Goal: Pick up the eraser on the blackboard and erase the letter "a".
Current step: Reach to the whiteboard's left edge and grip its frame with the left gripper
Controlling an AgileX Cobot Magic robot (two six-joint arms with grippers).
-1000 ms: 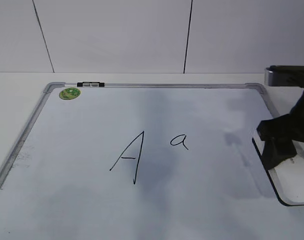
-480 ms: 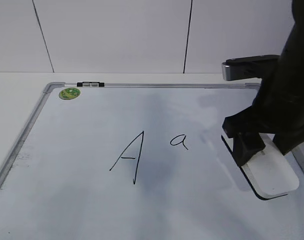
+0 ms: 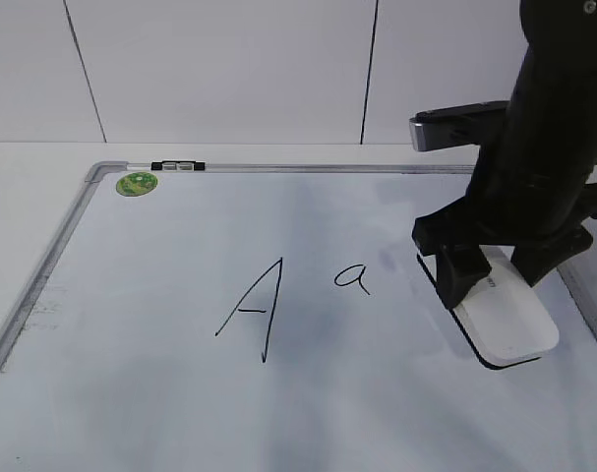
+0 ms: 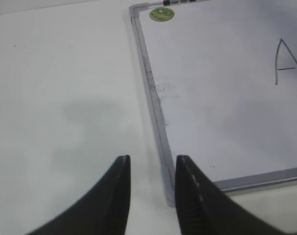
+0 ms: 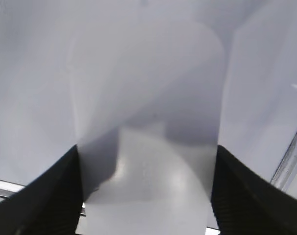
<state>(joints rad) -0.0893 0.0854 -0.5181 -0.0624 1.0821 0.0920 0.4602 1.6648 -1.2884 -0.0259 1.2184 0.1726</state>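
Eraser (image 3: pixel 505 317), white with a black underside, is clamped between the right gripper (image 3: pixel 500 267) fingers on the blackboard (image 3: pixel 131 393), just right of the small letter "a" (image 3: pixel 352 278), not touching it. A large capital "A" (image 3: pixel 251 310) stands further left. Left gripper (image 4: pixel 150 183) hovers over the board's near-left corner, fingers narrowly parted, holding nothing.

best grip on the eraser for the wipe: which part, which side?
Across the two long sides, around the middle of its length, coming straight down from above. The eraser is a flat white oblong lying felt-down on the blackboard, so only top and edges are reachable, and its narrow width fits between the fingers. The right claw grips it just so.
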